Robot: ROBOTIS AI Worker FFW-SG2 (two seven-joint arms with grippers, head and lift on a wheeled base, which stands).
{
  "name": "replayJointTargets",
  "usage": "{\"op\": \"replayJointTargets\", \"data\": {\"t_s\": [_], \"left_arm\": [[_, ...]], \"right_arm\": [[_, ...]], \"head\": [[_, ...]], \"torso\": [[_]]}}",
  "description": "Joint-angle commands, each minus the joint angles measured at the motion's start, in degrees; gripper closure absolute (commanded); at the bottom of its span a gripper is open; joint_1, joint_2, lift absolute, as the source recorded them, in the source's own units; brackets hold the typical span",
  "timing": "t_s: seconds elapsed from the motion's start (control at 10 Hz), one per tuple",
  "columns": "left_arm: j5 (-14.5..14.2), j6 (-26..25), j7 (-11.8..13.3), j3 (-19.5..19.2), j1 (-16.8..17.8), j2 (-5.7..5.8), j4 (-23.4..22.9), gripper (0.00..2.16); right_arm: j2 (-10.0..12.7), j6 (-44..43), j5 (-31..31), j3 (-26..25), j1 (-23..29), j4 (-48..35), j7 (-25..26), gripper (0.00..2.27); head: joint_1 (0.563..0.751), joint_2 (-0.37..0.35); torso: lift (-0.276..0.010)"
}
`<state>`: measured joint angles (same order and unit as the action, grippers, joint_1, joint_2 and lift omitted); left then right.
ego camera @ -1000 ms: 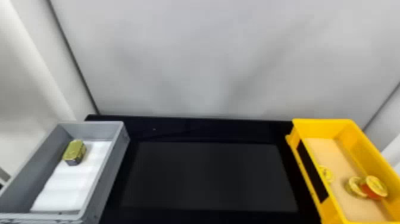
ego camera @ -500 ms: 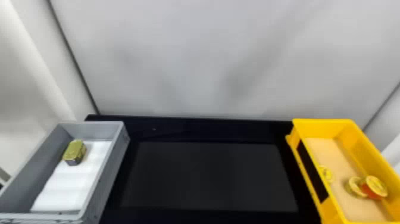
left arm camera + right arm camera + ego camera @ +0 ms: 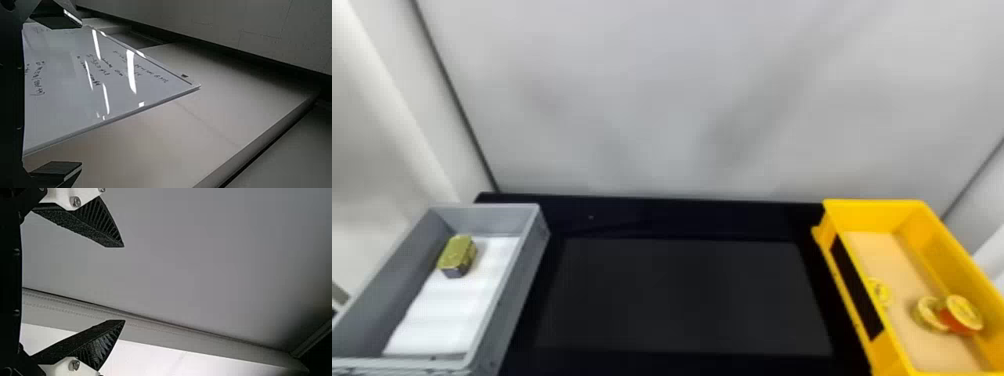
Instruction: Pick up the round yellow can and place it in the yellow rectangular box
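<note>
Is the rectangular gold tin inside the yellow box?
No, the gold tin sits in the grey box, on the white sheet.

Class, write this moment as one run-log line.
left gripper open | right gripper open | round cans in yellow box | rectangular tin in gray box

a lab, seemingly — scribbled whiteboard [image 3: 78, 102], pale partitions [image 3: 682, 100]

Round yellow cans [image 3: 927, 315]: three in the box, two close together, one of these red-sided; third partly hidden by a box wall
Yellow rectangular box [image 3: 874, 217]: upright, open-topped, on the right gripper's [image 3: 124, 284] side
</note>
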<state>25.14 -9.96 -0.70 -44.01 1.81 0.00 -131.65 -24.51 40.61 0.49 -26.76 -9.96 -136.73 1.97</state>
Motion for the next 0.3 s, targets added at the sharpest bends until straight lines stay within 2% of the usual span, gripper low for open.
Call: {"op": "replayJointTargets", "data": {"t_s": [0.0,0.2], "left_arm": [[-0.18,-0.33,-0.09,-0.84,-0.41,-0.15,-0.45,0.03],[-0.27,-0.5,0.0,-1.63,-0.67,-0.15,-0.89,0.03]], "right_arm": [[0.07,1.07,-0.14,1.09,0.2,-0.02,1.28,0.11],[0.07,3.53,-0.14,3.55,-0.76,-0.11,4.27,0.13]], "head": [[0.686,0.014],[0.686,0.014]], "torso": [[-0.055],[-0.055]]}}
